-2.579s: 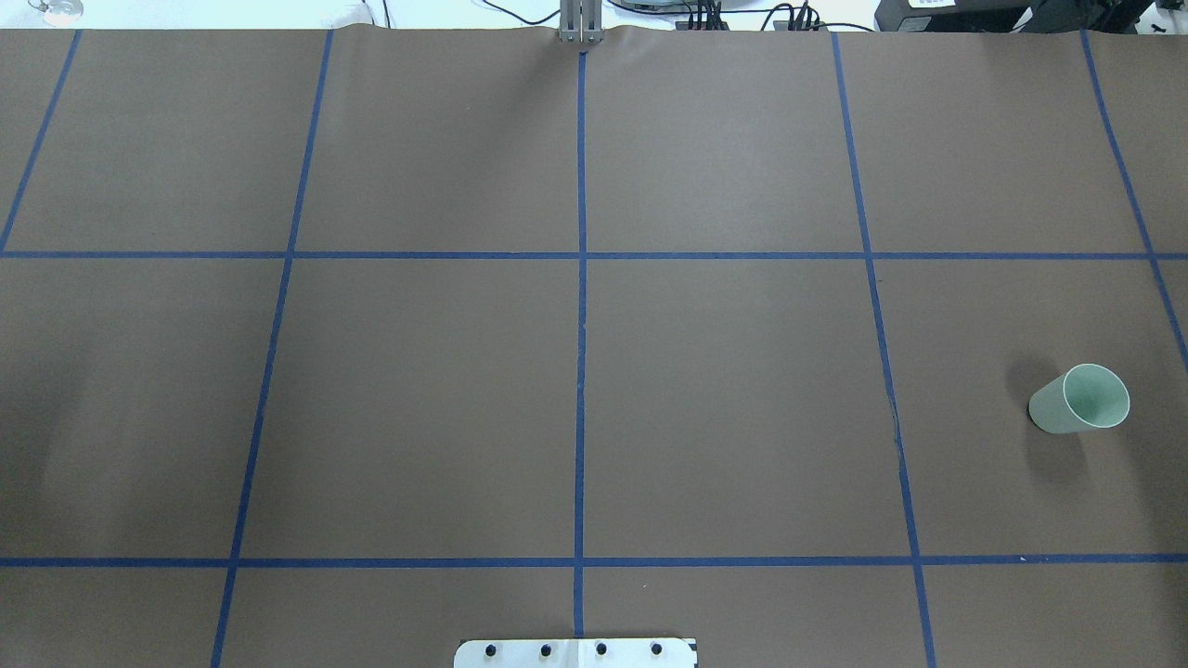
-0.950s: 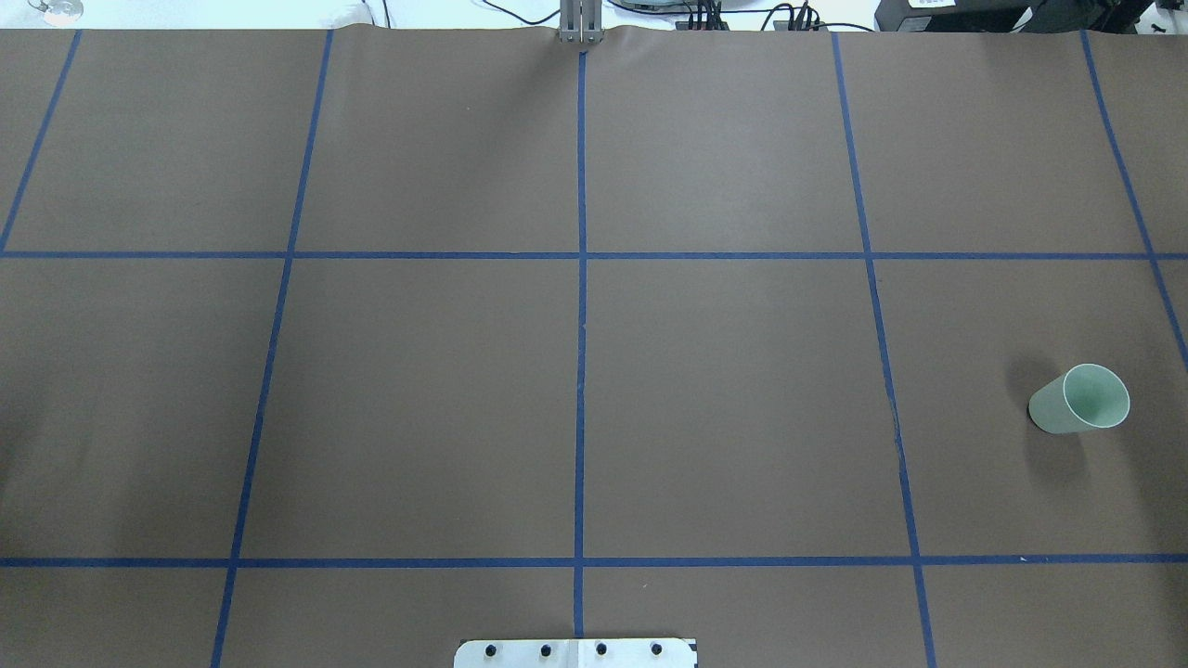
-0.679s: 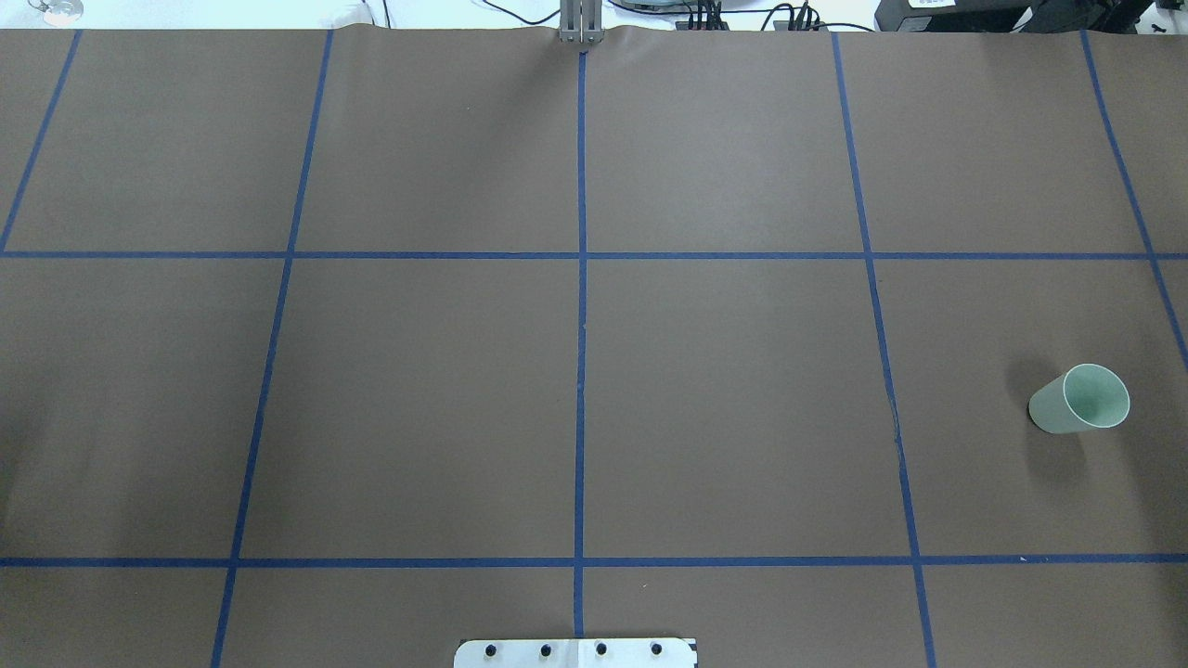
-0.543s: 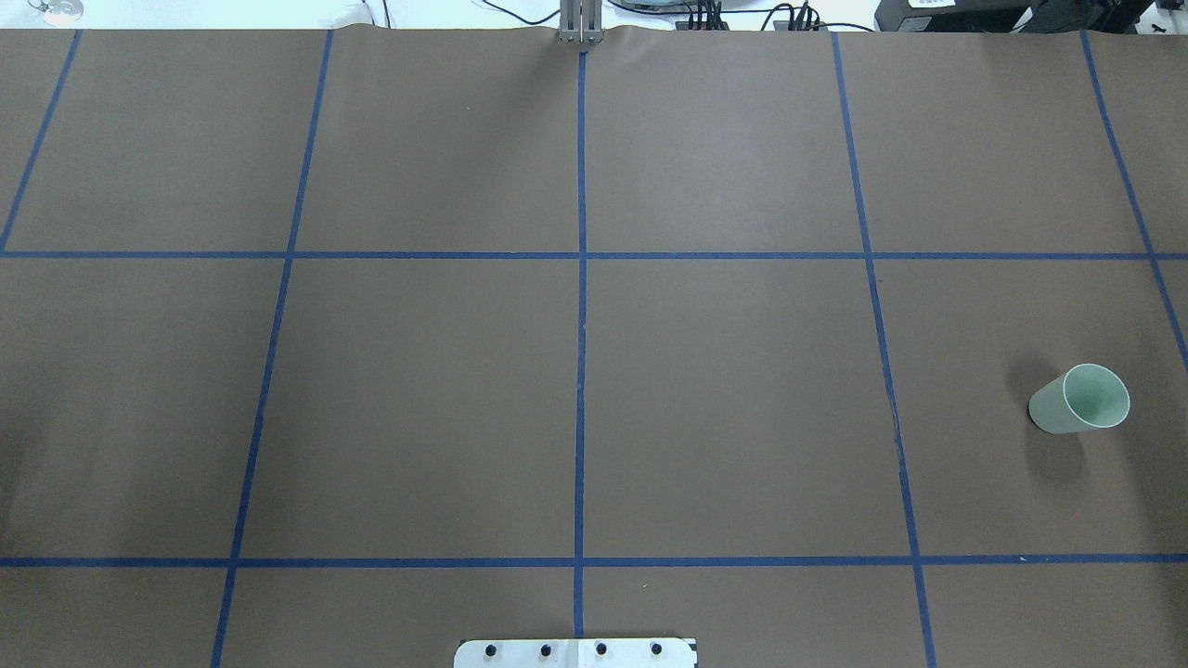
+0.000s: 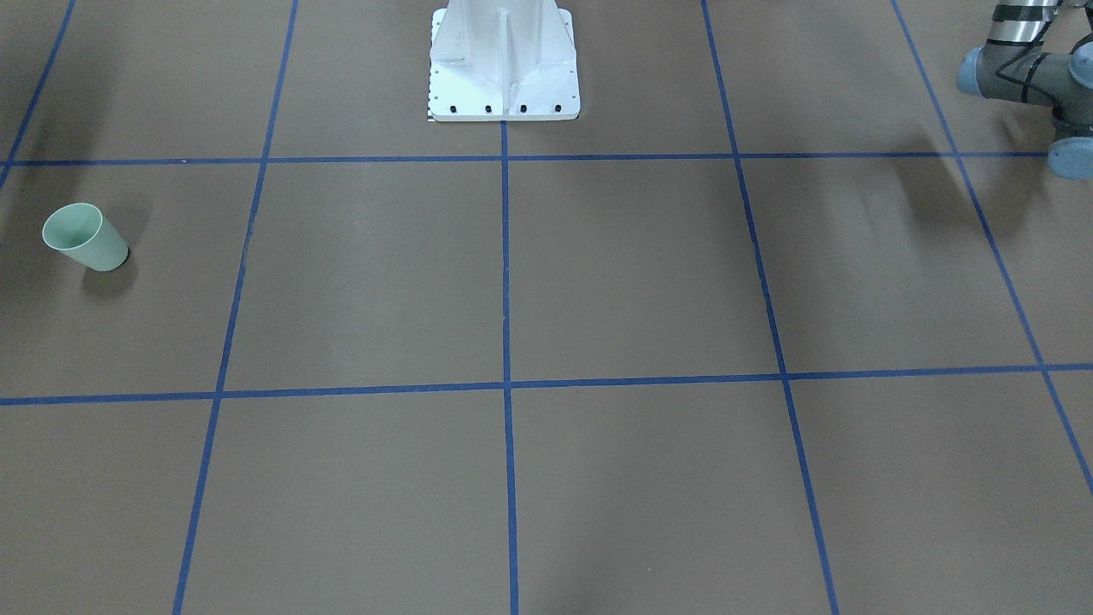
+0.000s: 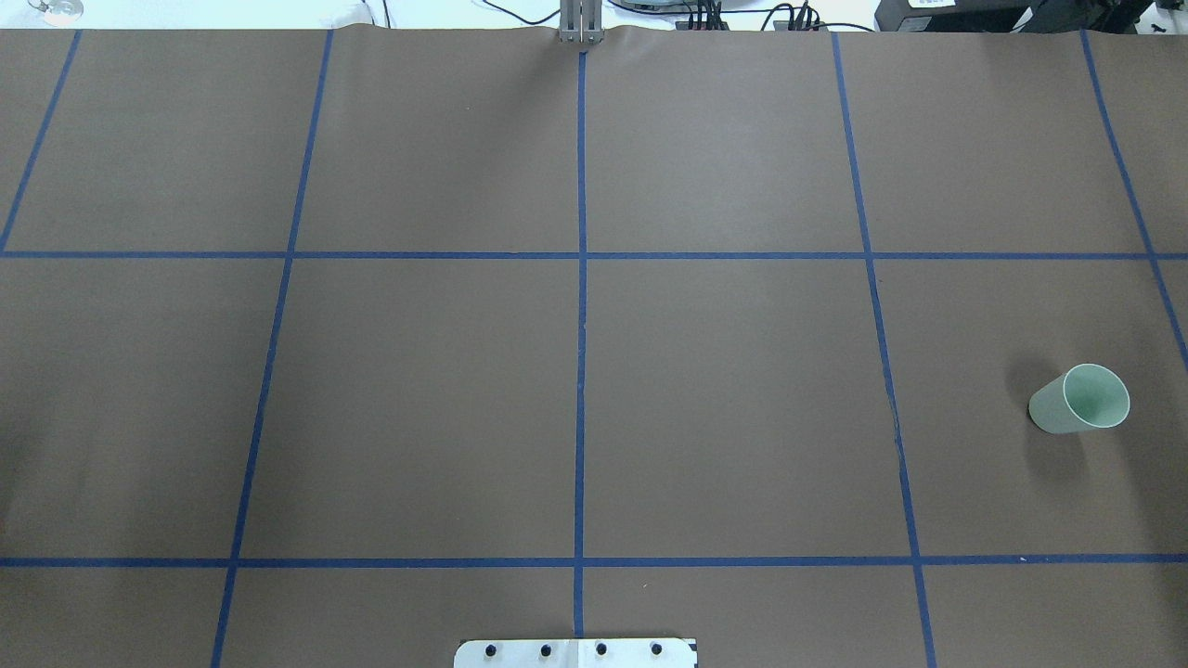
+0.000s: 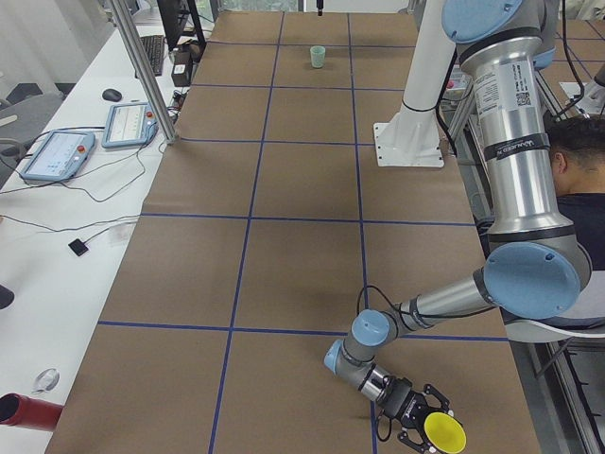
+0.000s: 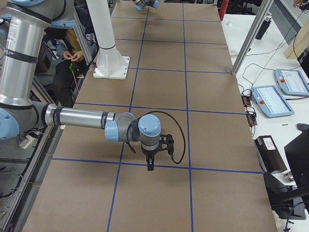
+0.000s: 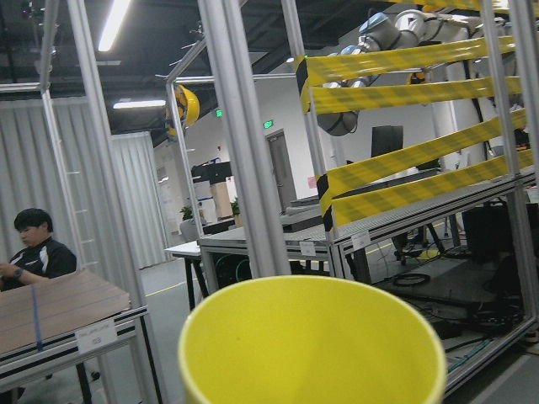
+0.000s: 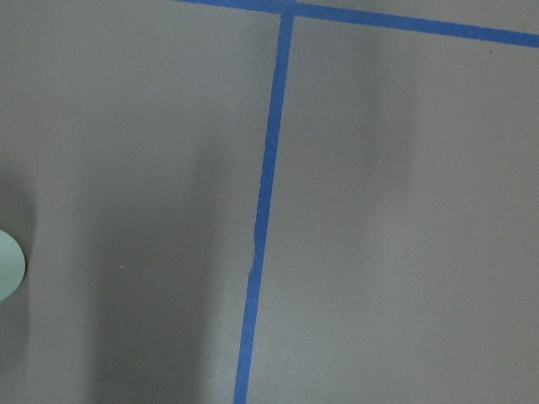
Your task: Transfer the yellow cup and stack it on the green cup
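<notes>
A: The green cup [image 6: 1079, 399] stands upright, mouth up, on the table [image 6: 418, 390]. It's far out on the robot's right, in the middle row of squares marked by the blue tape [image 6: 581, 371], and clear of both arms.

B: And the yellow cup [image 7: 443, 435] is down at the opposite end, the robot's left, right at the left gripper [image 7: 425, 421]. It's upright, mouth up, low by the table. It's clear of the surface.

A: Is that gripper clamped on it?

B: Yes. Only the side view shows the fingers, and they're small and partly behind the cup. The left wrist camera shows just the yellow rim filling the bottom of its picture, with a metal frame [image 9: 244, 168] behind it.

A: The right side?

B: The right gripper [image 8: 150, 165] points straight down over the table, close to a blue line. It's open. Its wrist camera looks down on tape and table, with a sliver of the green cup at the left edge.

A: So the two cups are well apart, with the white pedestal [image 5: 504, 60] between the ends. A person [image 7: 579, 161] sits on the robot's side of the table.
</notes>
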You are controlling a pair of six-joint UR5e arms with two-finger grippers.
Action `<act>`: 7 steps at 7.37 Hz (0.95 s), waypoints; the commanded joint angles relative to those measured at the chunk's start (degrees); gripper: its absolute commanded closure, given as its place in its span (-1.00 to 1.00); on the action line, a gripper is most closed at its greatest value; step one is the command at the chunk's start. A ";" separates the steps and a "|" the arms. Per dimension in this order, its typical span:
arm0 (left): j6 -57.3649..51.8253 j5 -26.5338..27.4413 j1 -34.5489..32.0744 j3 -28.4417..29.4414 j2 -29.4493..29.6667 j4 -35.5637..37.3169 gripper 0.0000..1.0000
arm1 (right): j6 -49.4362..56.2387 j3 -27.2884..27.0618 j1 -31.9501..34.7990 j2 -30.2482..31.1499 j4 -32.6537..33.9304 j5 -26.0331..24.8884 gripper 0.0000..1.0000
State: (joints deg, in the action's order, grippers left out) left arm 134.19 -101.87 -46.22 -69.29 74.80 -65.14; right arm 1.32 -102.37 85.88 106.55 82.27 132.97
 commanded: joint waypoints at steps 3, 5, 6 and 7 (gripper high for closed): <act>-1.39 17.54 -0.27 -0.05 -0.27 -12.16 0.55 | -0.09 -0.02 -0.02 -1.08 -1.83 0.09 -1.00; -3.31 24.32 -0.27 -0.66 -0.10 -14.91 0.57 | 0.00 -0.28 -0.02 -1.08 -3.60 0.01 -1.00; -5.76 29.40 -1.14 -2.15 -0.18 -17.97 0.58 | 0.00 -0.37 -0.02 -1.17 -4.30 -0.26 -1.00; -8.83 32.49 -2.37 -2.68 -0.10 -20.78 0.59 | 0.00 -0.28 -0.02 -1.52 -4.22 -0.43 -1.00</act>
State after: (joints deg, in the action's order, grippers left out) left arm 128.61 -73.93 -47.39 -71.01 74.64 -82.57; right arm 1.32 -102.65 85.87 105.33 78.36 132.78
